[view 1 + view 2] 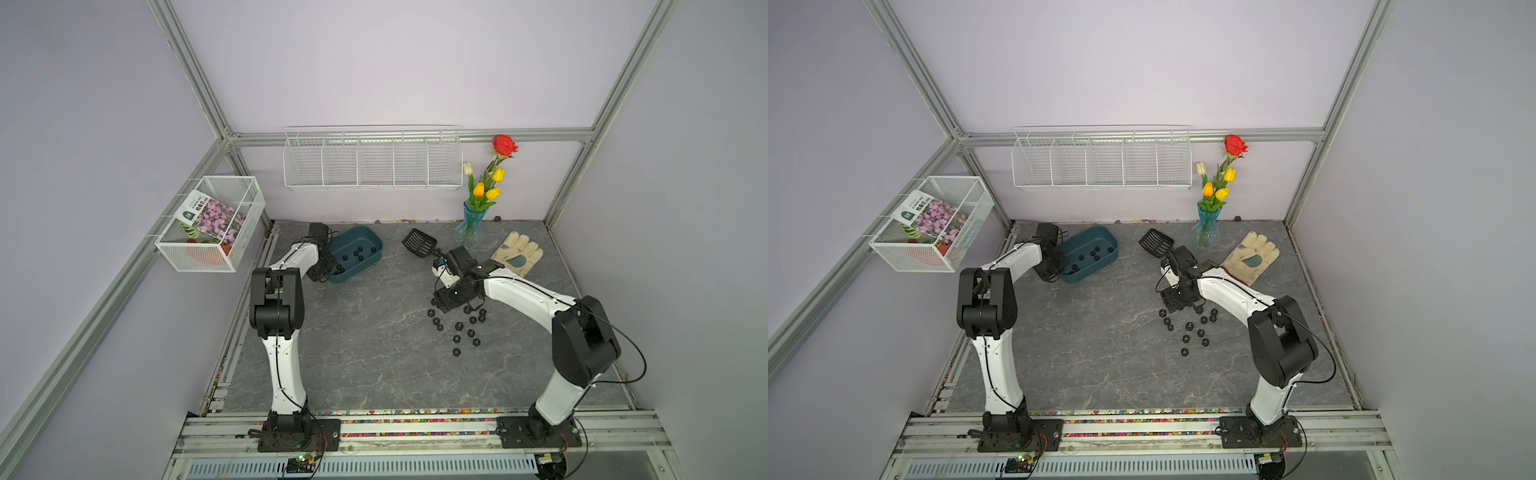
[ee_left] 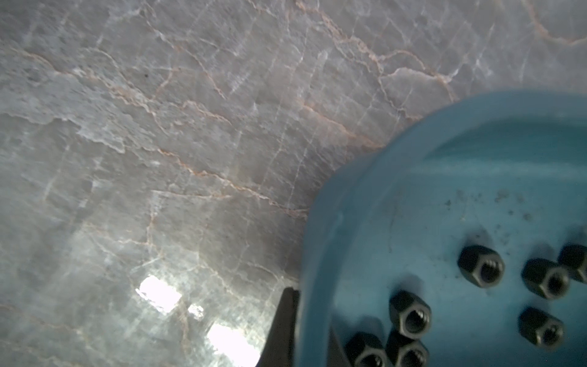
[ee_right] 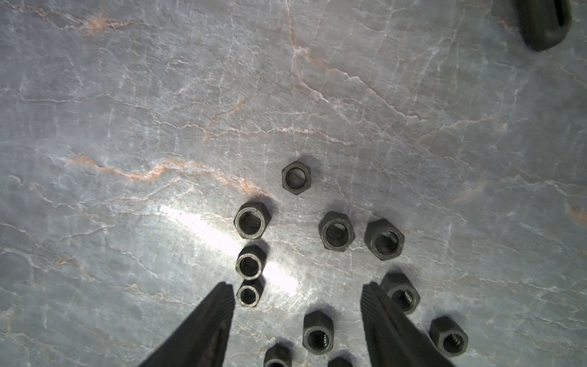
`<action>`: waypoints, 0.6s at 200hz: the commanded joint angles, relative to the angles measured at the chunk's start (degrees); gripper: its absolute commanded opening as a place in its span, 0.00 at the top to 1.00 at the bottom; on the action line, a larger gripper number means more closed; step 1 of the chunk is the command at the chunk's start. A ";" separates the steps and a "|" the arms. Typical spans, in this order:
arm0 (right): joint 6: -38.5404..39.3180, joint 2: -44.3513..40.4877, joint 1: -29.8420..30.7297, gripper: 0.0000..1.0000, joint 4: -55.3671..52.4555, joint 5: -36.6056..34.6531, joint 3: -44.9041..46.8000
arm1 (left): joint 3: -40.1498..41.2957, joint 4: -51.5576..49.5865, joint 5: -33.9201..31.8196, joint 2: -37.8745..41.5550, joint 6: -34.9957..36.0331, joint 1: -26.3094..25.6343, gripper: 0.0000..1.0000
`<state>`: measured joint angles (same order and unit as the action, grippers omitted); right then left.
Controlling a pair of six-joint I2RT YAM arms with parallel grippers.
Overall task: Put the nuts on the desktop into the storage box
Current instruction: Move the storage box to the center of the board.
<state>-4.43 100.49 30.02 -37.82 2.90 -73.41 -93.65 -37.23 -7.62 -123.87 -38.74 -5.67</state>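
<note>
The left gripper (image 2: 309, 317) clamps the storage box (image 2: 413, 197) wall; the right gripper (image 3: 297, 287), jaws spread above nuts (image 3: 317, 332) well apart from it, should centre one before closing.

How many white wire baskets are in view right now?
2: a long divided basket mounted on the back wall; a box-shaped basket hung on the left wall. No others show.

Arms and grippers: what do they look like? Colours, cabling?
Both alike: left arm and right arm have white links with chunky black joints and a thin black cable running along each. The gripper fingers are black, tapered, with ridged inner faces.
</note>
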 commanded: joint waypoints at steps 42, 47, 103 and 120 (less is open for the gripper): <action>-1.69 -2.81 0.21 0.32 -1.08 2.00 1.08 | -0.59 -3.22 0.28 3.08 9.35 -1.09 1.00; -2.00 -3.14 0.25 0.32 -1.47 2.25 0.99 | -0.53 -3.64 0.53 3.56 10.47 -1.26 1.00; -0.70 -9.16 1.93 0.32 -1.98 7.56 4.67 | 5.33 -5.38 4.49 11.15 20.38 -4.91 1.00; 0.07 -12.53 2.97 0.32 -0.28 8.36 7.71 | 8.47 -5.23 5.14 13.60 20.82 -6.21 1.00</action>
<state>-5.50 92.27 31.55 -38.44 8.67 -69.34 -88.29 -41.95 -5.34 -114.19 -21.65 -10.35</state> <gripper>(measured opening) 0.684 0.082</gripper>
